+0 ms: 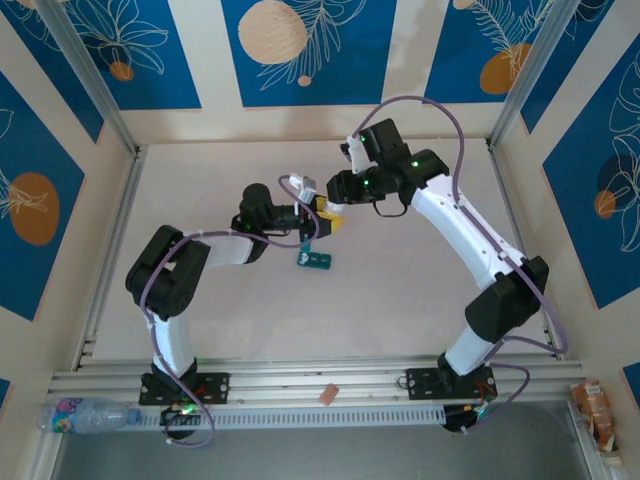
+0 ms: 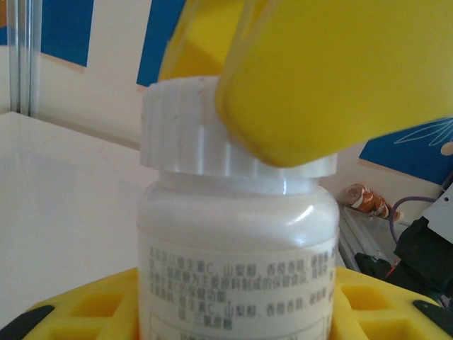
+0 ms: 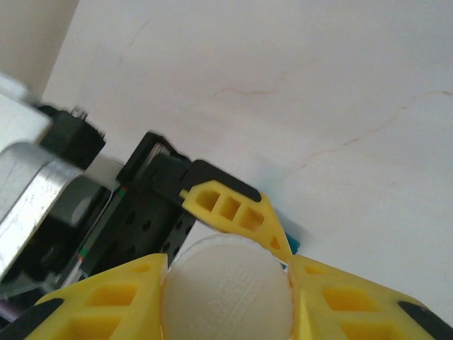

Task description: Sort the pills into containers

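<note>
The containers (image 1: 314,260), a short teal strip, lie flat on the surface (image 1: 400,310) just to the arm-base side of the two end effectors, close below where they meet. In the right wrist view a teal sliver (image 3: 291,241) peeks out past that end effector's right finger. Whether any compartment holds pills is too small to tell.

Next to the strip, the left end effector (image 1: 306,218) is closed on the body of a white bottle (image 2: 233,241), whose printed label sits between its yellow fingers (image 2: 85,312). The right end effector (image 3: 226,273) is clamped on the ribbed cap (image 2: 191,127) from above, one yellow pad pressed to each side of the round top.

I judge the task to be well along. The cap looks seated on the neck, so the bottle is being closed again. Tipping out the pills and putting them in a compartment would then already be done, though the strip is too small to confirm it.

The surface is pale, matte and marked with faint hairline cracks. Beyond both end effectors the walls carry blue panels with cream and orange discs and white leaf outlines, framed by aluminium posts. Behind the arm bases runs a metal rail, with a plastic water bottle (image 1: 85,412) at its left end and a crumpled wrapper (image 1: 595,405) at its right.
</note>
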